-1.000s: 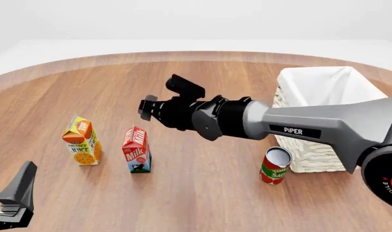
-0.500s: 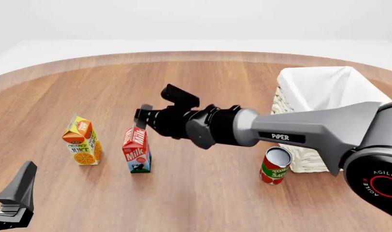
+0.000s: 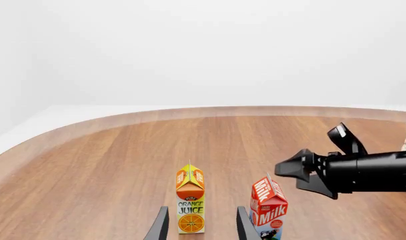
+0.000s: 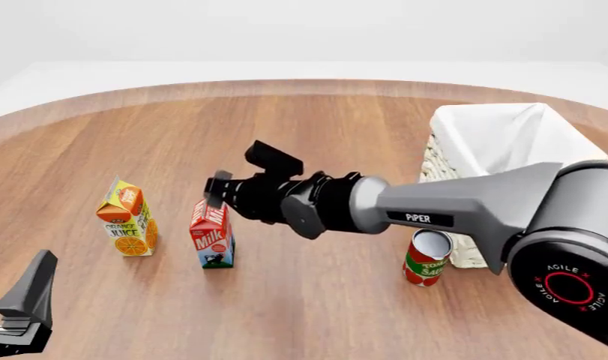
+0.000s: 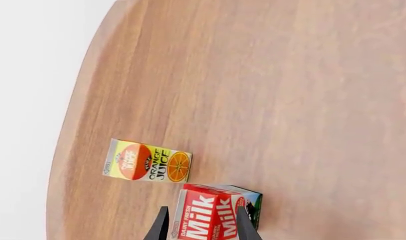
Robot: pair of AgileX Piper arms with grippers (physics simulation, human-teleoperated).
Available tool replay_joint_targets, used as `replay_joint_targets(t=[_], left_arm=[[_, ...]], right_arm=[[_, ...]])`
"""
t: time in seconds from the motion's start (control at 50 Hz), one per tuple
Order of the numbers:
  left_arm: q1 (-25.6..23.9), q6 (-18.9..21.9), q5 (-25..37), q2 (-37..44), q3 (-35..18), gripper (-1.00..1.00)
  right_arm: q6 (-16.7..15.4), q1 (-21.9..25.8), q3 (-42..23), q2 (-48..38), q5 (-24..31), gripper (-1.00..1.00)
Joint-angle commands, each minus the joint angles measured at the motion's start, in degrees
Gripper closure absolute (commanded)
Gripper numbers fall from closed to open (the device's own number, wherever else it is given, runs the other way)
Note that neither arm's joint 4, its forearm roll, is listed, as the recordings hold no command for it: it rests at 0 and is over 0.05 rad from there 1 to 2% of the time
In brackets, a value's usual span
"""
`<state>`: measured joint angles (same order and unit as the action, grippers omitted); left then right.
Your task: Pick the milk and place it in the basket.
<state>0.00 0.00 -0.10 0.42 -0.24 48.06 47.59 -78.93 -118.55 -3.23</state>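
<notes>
Wooden worktop [image 4: 314,300] with a curved far edge: two cartons, one can, one basket, two arms.

Nearest, by the near left corner, the left gripper [image 3: 197,224] shows its fingers spread, holding nothing. Beyond stand an "ORANGE JUICE" carton [image 4: 127,218] and the red "Milk" carton [image 4: 213,232], upright, near each other but apart. The right gripper [image 5: 201,222], on an arm marked "PiPER" and "AGILE X", hangs at the milk's top, fingers spread, just short of it. A red can [image 4: 425,257] stands just beside the white-lined basket [image 4: 504,142] toward the right edge.
</notes>
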Motion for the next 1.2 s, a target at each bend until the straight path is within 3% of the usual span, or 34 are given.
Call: replay_joint_targets(t=[0.02, 1.2], left_arm=[[0.0, 0.0, 0.0, 0.0, 0.0, -1.0], [0.0, 0.0, 0.0, 0.0, 0.0, -1.0]], right_arm=[[0.5, 0.4, -0.7, -1.4, -0.3, -1.0], [5.7, 3.1, 1.7, -5.2, -5.7, -1.0]])
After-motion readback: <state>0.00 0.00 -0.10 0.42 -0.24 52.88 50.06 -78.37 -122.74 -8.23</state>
